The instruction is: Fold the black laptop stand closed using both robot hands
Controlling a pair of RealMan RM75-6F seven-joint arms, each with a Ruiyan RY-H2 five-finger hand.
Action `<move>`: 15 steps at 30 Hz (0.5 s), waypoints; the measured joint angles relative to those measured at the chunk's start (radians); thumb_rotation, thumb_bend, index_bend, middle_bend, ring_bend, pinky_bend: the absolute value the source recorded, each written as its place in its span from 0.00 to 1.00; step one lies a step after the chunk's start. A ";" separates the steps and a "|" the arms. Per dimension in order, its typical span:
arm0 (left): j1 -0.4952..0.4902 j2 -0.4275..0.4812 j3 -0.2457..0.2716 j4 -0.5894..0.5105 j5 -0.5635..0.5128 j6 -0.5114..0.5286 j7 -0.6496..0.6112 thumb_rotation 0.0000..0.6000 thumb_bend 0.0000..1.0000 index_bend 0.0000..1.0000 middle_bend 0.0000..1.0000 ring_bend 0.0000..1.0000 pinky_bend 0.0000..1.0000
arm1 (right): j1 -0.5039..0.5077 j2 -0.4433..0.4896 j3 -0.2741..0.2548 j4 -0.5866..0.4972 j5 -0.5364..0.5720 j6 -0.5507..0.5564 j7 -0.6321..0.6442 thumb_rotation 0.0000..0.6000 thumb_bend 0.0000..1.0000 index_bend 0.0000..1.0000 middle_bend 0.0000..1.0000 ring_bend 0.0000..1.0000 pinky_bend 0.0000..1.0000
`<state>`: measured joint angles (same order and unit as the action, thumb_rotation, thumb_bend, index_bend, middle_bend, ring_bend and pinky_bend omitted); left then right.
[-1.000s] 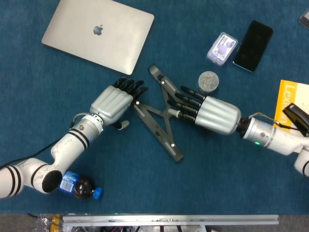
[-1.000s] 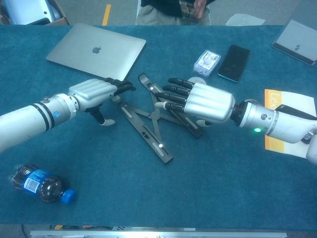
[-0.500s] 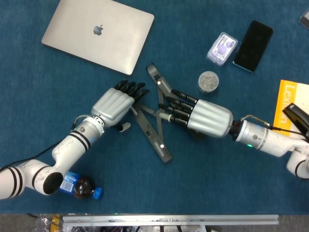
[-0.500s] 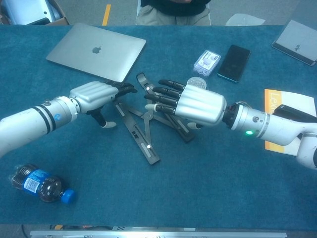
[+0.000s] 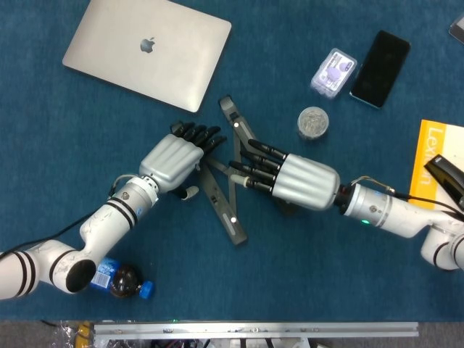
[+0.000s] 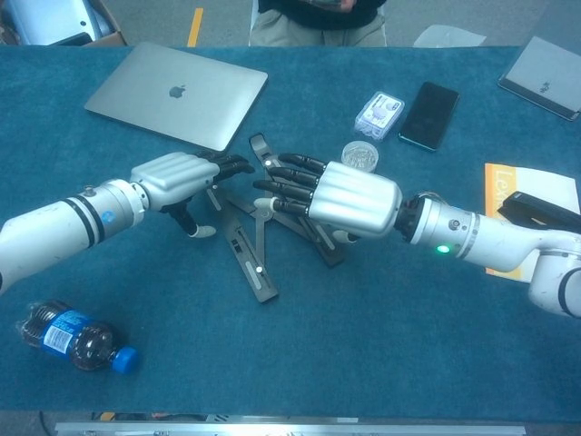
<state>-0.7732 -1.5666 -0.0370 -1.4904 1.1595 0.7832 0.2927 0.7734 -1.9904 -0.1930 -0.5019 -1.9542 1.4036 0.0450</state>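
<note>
Black laptop stand (image 5: 230,181) mid-frame on blue surface (image 5: 326,275), bars still apart. My left hand (image 5: 174,159) and right hand (image 5: 290,180) press its sides, fingers extended, nothing clasped. Chest view alone shows person's torso (image 6: 313,20) at top edge.

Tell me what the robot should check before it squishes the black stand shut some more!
1. Left robot hand against the stand's left bar: ok, fingertips rest there.
2. Right robot hand on the other bar: ok, fingers lie over it.
3. Black laptop stand fully folded: not ok, bars are apart in a narrow V.
4. Laptop out of the way: ok, apart from the stand.
5. Small round jar clear: ok, beside the right robot hand, not touching.
6. Fingers caught between the bars: cannot tell.
</note>
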 measured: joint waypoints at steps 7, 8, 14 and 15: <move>0.000 -0.002 0.002 -0.006 0.008 0.004 -0.004 1.00 0.26 0.00 0.00 0.00 0.00 | 0.006 -0.019 0.001 0.004 0.007 0.001 -0.006 1.00 0.00 0.00 0.00 0.00 0.05; 0.000 -0.004 0.003 -0.007 0.008 0.004 -0.005 1.00 0.26 0.00 0.00 0.00 0.00 | 0.006 -0.022 0.001 0.005 0.008 0.001 -0.007 1.00 0.00 0.00 0.00 0.00 0.05; 0.000 -0.007 0.004 -0.011 0.013 0.006 -0.008 1.00 0.26 0.00 0.00 0.00 0.00 | 0.008 -0.036 0.003 0.008 0.015 0.000 -0.013 1.00 0.00 0.00 0.00 0.00 0.05; -0.001 -0.007 0.004 -0.013 0.014 0.006 -0.009 1.00 0.26 0.00 0.00 0.00 0.00 | 0.009 -0.038 0.003 0.008 0.016 -0.001 -0.013 1.00 0.00 0.00 0.00 0.00 0.05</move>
<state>-0.7737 -1.5734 -0.0327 -1.5030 1.1736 0.7894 0.2840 0.7823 -2.0283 -0.1901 -0.4941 -1.9384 1.4028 0.0315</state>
